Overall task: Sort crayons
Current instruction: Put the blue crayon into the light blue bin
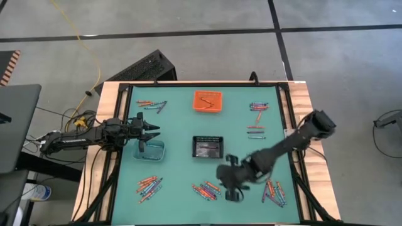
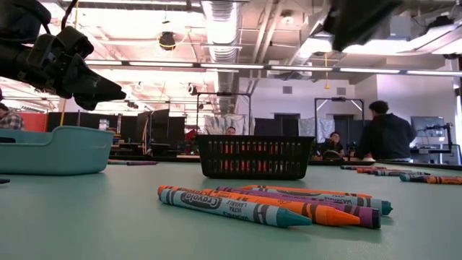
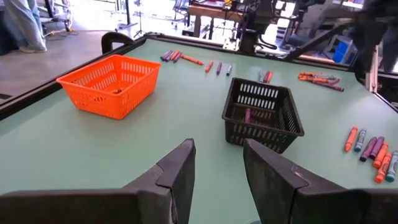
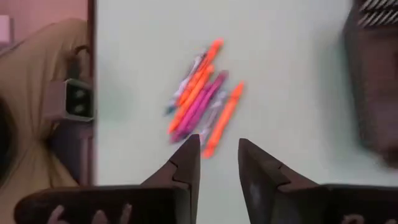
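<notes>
Orange, purple and blue crayons (image 4: 202, 99) are heaped near the tabletop's front edge, beneath the right gripper (image 4: 219, 163), jaws spread and empty; several could be pinched at once. Left gripper (image 3: 217, 174) is parked spread over the teal bin (image 1: 151, 150).

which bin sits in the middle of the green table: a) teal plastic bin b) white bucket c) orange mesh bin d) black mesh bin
d, the black mesh bin sits mid-table; the orange mesh bin lies at the far edge and the teal plastic bin under the left gripper.
</notes>
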